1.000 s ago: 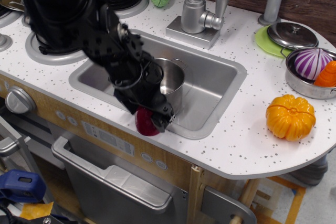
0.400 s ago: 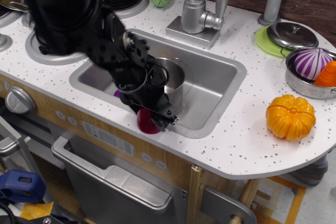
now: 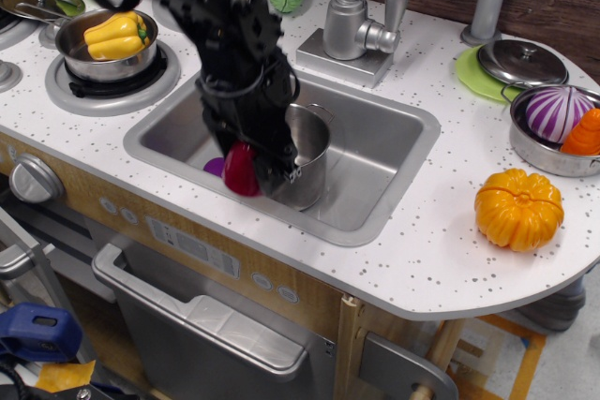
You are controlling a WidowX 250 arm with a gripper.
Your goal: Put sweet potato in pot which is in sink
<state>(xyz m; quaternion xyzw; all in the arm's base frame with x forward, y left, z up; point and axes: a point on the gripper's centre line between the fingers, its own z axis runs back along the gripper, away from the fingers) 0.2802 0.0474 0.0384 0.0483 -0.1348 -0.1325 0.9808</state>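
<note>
One black gripper (image 3: 251, 164) is being seen pinching the sweet potato (image 3: 240, 170), its fingers pressed against the sides of the glossy red toy, though the exact finger contact is probably hidden behind the dark arm links. The sweet potato is being held above the sink (image 3: 394, 133), just beside the left wall of the pot (image 3: 305, 152), not inside it. The pot is standing upright in the basin, and its interior is appearing empty where visible. A small purple piece (image 3: 215, 166) is lying on the sink floor just left of the held toy. On the left burner, a steel pot (image 3: 105, 61) is holding a yellow pepper (image 3: 116, 36). At the right, a steel pan (image 3: 553, 149) is holding a purple-striped onion (image 3: 557, 111) and an orange piece (image 3: 586, 135), with an orange pumpkin (image 3: 518, 209) resting on the worktop near it. Compared with a moment ago, the sweet potato is being carried higher and farther back, off the sink's front rim, and the arm is no longer covering the left burner.
</note>
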